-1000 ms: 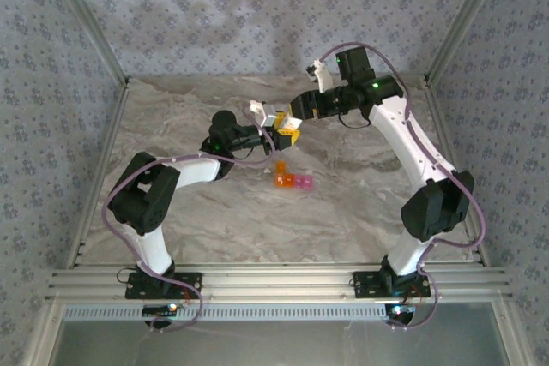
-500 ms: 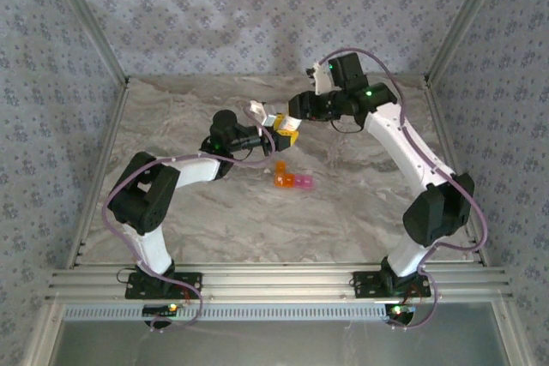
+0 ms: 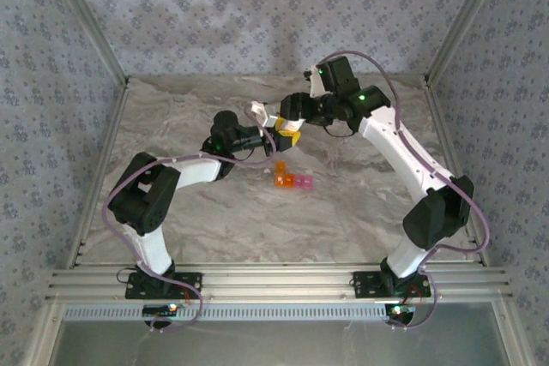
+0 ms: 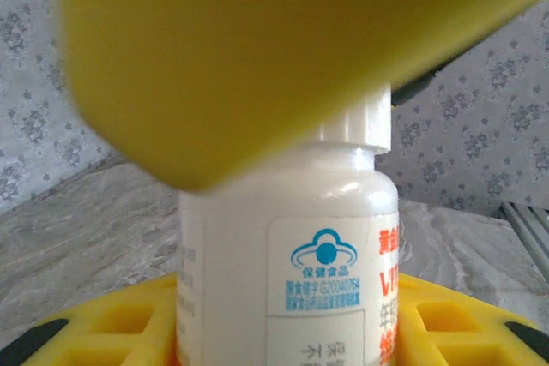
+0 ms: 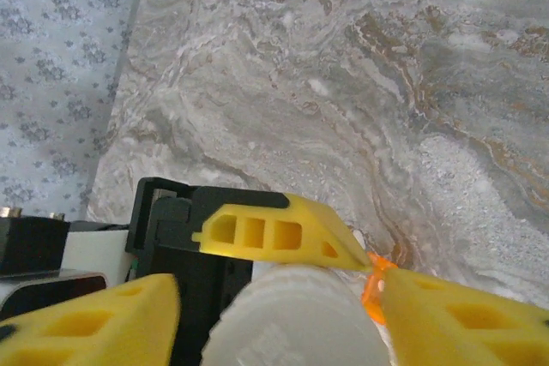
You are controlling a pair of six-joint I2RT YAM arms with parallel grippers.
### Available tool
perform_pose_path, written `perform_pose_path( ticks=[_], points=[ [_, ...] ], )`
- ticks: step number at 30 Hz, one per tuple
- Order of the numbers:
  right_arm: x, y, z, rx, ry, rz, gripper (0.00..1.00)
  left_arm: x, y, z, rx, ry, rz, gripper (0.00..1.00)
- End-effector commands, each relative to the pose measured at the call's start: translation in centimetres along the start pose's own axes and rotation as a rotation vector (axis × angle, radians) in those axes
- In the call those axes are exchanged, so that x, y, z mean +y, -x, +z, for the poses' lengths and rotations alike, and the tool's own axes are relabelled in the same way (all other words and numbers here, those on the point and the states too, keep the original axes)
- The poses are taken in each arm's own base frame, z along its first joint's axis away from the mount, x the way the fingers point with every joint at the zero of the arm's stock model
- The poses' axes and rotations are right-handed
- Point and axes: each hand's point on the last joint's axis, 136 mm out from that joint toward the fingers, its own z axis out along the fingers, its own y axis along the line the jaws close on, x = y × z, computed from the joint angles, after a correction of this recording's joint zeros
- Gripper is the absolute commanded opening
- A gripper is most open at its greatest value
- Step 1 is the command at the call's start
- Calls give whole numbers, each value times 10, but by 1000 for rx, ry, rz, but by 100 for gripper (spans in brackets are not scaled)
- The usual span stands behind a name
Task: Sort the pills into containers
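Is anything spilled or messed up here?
Nothing stands out: nothing looks spilled or broken. The left claw holds the white bottle with its cap on, and the containers sit on the table.

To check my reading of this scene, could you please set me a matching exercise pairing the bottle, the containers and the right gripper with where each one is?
Things:
1. bottle
2. containers
3. right gripper

Places:
A. lying on the table
B. around the cap
C. held in the left gripper

Pairs: 1-C, 2-A, 3-B
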Motion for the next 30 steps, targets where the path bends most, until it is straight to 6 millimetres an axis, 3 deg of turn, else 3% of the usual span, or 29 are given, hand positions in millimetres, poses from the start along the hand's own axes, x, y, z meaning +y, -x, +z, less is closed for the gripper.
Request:
perform_pose_path(
  ticks=[1, 5, 10, 17, 30],
  points=[
    [13, 20, -36, -64, 43, 1, 80, -10, 34, 1, -70, -32, 82, 0],
    [11, 36, -59, -121, 65, -10, 85, -10, 33, 1, -71, -34, 83, 0],
    [7, 41, -69, -119, 140, -97, 86, -11, 33, 0, -69, -38, 81, 0],
    [8, 19, -61, -16, 235, -308, 86, -14, 31, 1, -63, -52, 78, 0],
    [1, 9, -32, 69, 242, -295, 76, -15, 32, 2, -66, -54, 78, 0]
  ],
)
